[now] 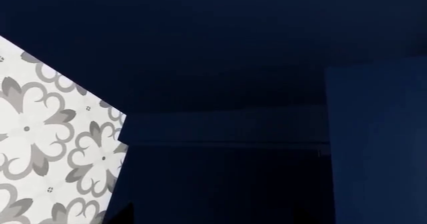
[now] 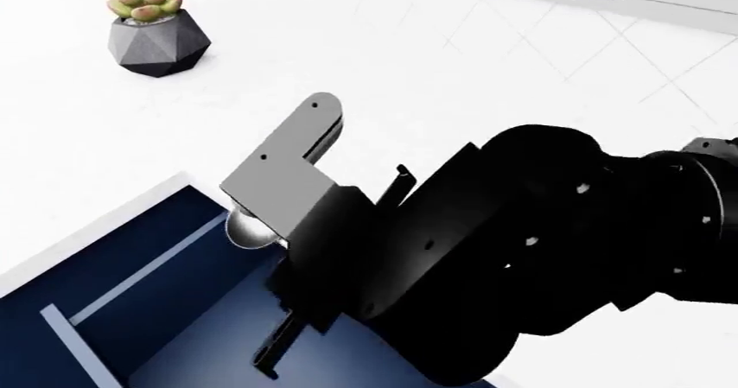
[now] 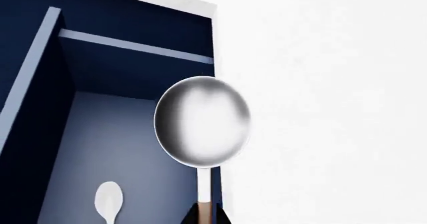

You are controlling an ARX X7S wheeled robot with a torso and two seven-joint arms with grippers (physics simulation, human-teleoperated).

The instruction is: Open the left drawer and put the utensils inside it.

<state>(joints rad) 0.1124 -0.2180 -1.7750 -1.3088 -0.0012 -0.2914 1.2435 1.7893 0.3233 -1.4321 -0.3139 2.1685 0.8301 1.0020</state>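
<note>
The right gripper point(image 3: 207, 219) has its jaws closed on the reddish-brown handle of the spoon point(image 3: 202, 121). The spoon's long axis runs straight out from the jaws, its shiny bowl poised over the far right edge of the open left drawer point(image 2: 173, 319), beside the white worktop point(image 2: 485, 68). A pale utensil point(image 3: 107, 200) lies inside. The left gripper is out of sight.

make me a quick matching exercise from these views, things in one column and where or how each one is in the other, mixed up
Things:
1. spoon
2. left drawer
3. succulent pot
4. patterned floor tiles

Place or state:
a. standing on the white counter
b. open, navy inside with pale dividers
c. bowl at the drawer's edge, handle toward the right hand
d. seen beside dark navy panels

Pairs: 1-c, 2-b, 3-a, 4-d
</note>
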